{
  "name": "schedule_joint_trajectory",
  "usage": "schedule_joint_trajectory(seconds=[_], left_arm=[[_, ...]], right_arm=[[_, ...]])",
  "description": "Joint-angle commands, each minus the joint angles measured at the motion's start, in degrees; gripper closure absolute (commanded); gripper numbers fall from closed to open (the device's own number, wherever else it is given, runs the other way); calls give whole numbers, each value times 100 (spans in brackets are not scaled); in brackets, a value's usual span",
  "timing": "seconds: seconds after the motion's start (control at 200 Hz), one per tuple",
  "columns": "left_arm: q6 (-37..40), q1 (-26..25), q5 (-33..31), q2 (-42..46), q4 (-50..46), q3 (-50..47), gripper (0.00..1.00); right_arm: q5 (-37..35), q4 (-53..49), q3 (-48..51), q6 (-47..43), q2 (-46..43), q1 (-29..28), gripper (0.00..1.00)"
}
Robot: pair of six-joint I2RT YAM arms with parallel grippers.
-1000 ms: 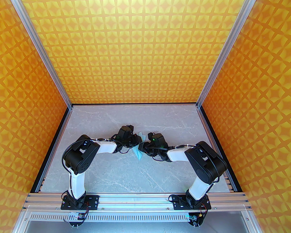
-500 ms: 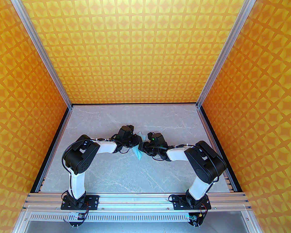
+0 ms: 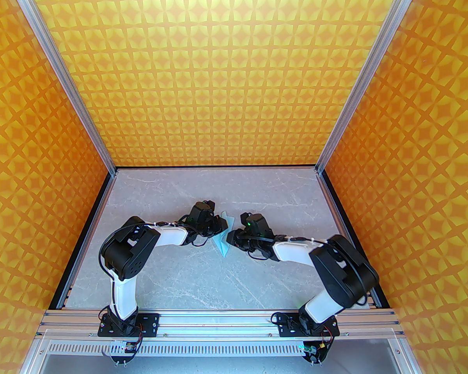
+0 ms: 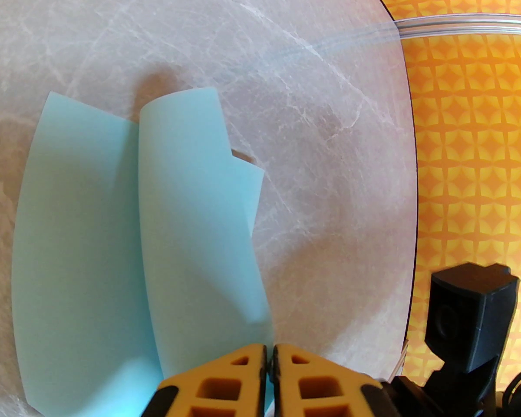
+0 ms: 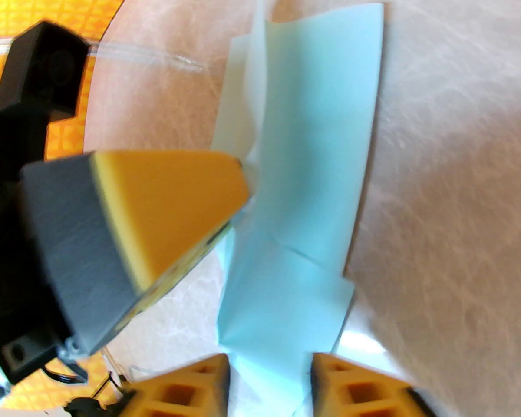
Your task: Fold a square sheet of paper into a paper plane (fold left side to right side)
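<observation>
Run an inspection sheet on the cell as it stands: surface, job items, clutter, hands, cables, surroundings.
Surface: grey marble-look table, no marks seen.
Job's things: light-blue sheet of paper, partly folded, one flap curling up, lying between the two hands.
Clutter: nothing seen.
Hands: left hand shut on the sheet's edge; right hand with jaws apart, astride the sheet's end, contact unclear.
Cables: black cables zip-tied along the forearms, off the sheet.
Surroundings: orange patterned walls; aluminium frame along the near edge.
</observation>
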State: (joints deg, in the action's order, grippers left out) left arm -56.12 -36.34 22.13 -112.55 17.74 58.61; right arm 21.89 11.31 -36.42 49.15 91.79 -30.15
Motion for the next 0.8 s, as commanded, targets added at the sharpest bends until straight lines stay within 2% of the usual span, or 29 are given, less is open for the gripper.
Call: schedule_joint_trajectory(seconds=[0.0, 0.06, 0.475, 0.795], left_arm=[[128, -23, -104, 155, -112, -72, 88], [127, -22, -103, 158, -99, -77, 88], [66, -39, -104, 128, -76, -49, 87], [65, -40, -104, 142, -68, -85, 88]], right_arm=[[46, -46, 153, 1, 28, -75, 93], [67, 15, 136, 26, 139, -150, 100], [221, 374, -188, 111, 880, -281, 99], [118, 109, -283, 11, 515, -281, 99]])
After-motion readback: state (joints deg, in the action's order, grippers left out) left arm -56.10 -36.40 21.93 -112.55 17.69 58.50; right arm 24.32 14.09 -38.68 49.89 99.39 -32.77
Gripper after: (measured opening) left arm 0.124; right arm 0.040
